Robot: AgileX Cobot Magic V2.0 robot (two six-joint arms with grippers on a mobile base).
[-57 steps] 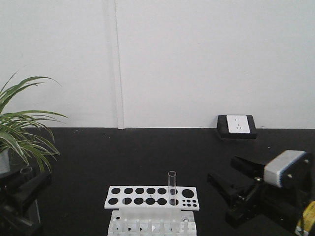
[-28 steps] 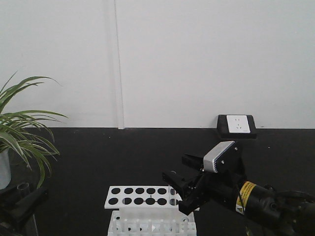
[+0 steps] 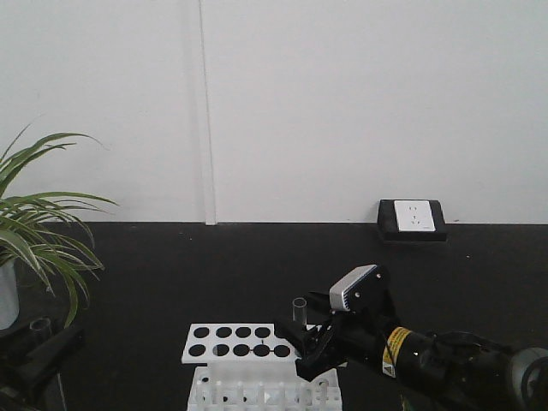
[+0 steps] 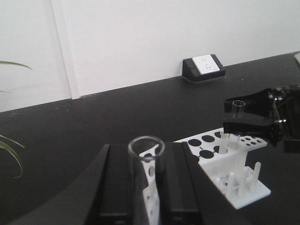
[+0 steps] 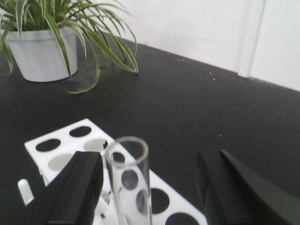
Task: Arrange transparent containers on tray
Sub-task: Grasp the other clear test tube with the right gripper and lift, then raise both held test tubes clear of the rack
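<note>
- The black tabletop (image 3: 214,265) lies open far and right of centre. A potted plant (image 3: 38,231) crowds the left edge. The yellow tray is out of view.
- A white rack (image 3: 229,341) sits near centre; its holes look likely to snag any tube not lifted straight up.
- The right gripper (image 5: 150,161), jaws spread, straddles the racked test tube (image 5: 127,173). The left gripper (image 4: 143,154) clasps a second test tube (image 4: 145,187).
- Thin glass is probably light, slick and breakable, and best pinched gently just below the rim.

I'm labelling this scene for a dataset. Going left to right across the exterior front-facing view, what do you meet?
Potted plant → white tube rack → wall socket.
</note>
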